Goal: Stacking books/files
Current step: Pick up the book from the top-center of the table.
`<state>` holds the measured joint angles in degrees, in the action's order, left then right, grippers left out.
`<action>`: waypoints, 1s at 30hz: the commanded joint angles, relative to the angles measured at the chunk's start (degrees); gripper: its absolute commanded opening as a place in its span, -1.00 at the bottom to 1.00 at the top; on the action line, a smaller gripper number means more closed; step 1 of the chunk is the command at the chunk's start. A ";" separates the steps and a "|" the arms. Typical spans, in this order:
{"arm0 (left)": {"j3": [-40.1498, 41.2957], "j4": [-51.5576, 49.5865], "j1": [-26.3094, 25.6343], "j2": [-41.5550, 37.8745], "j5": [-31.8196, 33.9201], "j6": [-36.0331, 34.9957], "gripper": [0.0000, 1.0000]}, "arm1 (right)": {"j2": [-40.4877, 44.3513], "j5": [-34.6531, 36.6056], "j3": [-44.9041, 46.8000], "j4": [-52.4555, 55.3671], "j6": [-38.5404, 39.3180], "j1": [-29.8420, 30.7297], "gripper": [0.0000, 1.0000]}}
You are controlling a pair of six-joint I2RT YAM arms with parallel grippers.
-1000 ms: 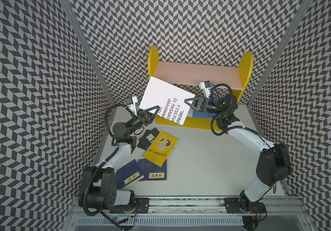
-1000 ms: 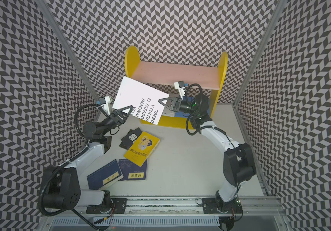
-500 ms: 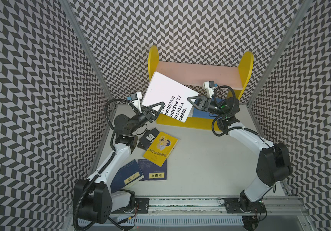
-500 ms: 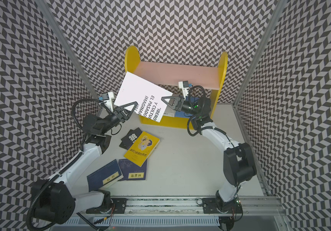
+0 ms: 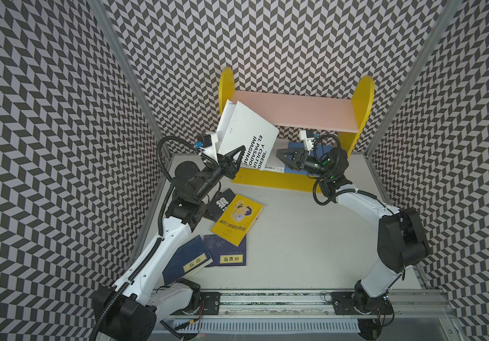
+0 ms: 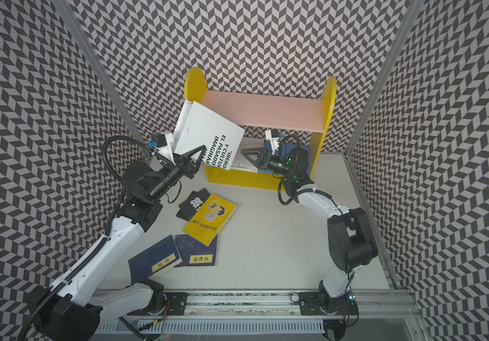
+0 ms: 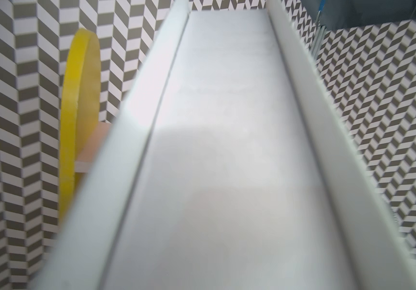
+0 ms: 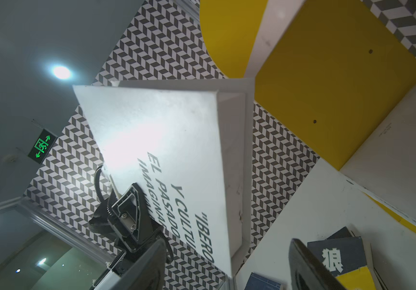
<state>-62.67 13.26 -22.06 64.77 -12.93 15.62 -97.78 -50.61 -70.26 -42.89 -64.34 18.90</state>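
Observation:
A big white book with black lettering (image 5: 243, 130) (image 6: 208, 133) stands steeply tilted, held in the air in front of the left end of the yellow shelf (image 5: 270, 180). My left gripper (image 5: 239, 153) (image 6: 200, 150) is shut on its lower edge. The left wrist view is filled by the book's page edge (image 7: 227, 150). My right gripper (image 5: 280, 158) (image 8: 227, 273) is open at the shelf's lower tier, just right of the book and apart from it. On the table lie a yellow book (image 5: 237, 218), a black book (image 5: 221, 203) and two navy books (image 5: 228, 251) (image 5: 190, 262).
A second white book (image 5: 270, 166) lies flat on the lower tier, with a blue book (image 5: 295, 145) beside it under my right gripper. The pink upper board (image 5: 296, 109) spans the shelf's yellow ends. Patterned walls close in on three sides.
My left gripper has raised the white book and tipped it more upright toward the shelf's left end. The right gripper has opened, released the book's edge and drawn back a little.

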 commanded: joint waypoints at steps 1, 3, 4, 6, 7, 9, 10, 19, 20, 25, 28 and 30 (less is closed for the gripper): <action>-1.83 -10.78 -4.28 -1.72 15.95 -11.99 -0.47 | 3.72 2.38 0.39 2.81 4.26 -1.17 0.58; -1.56 -13.08 -7.90 -1.92 23.36 -15.11 -0.46 | 5.64 4.26 0.64 5.33 7.01 -1.32 0.64; -1.70 -14.16 -10.08 -1.73 27.25 -16.80 -0.45 | 6.30 4.59 0.73 5.71 7.61 -1.32 0.67; -2.22 -16.12 -13.76 -0.91 34.86 -19.78 -0.45 | 7.10 3.78 0.98 5.03 7.30 -1.20 0.72; -2.32 -16.88 -15.40 -0.48 38.41 -20.97 -0.45 | 7.35 3.01 1.21 3.97 6.55 -1.23 0.75; -1.91 -17.40 -18.25 0.39 44.06 -23.82 -0.45 | 7.63 1.60 1.58 1.97 5.03 -1.22 0.81; -1.23 -16.93 -19.66 0.96 47.29 -25.67 -0.46 | 7.74 1.19 1.69 1.28 4.57 -1.11 0.82; 5.27 -7.22 -28.80 8.08 69.84 -42.78 -0.52 | 8.66 2.21 2.42 6.63 7.57 0.89 0.99; 6.23 -5.17 -29.65 8.94 71.44 -44.89 -0.53 | 8.66 2.09 2.89 5.83 6.88 0.88 0.99; 9.30 -0.73 -32.63 11.74 75.13 -50.10 -0.53 | 8.39 2.65 3.72 8.45 7.34 1.69 0.99; 11.53 3.89 -34.16 13.63 77.52 -55.48 -0.52 | 8.30 4.51 5.36 11.47 9.17 2.59 0.99; 12.97 7.07 -35.35 15.11 78.49 -59.11 -0.53 | 7.89 4.88 6.32 12.22 9.34 2.94 0.99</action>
<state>-50.85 11.94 -55.99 78.70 61.04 -36.10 -90.87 -47.11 -65.39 -31.79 -56.31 20.93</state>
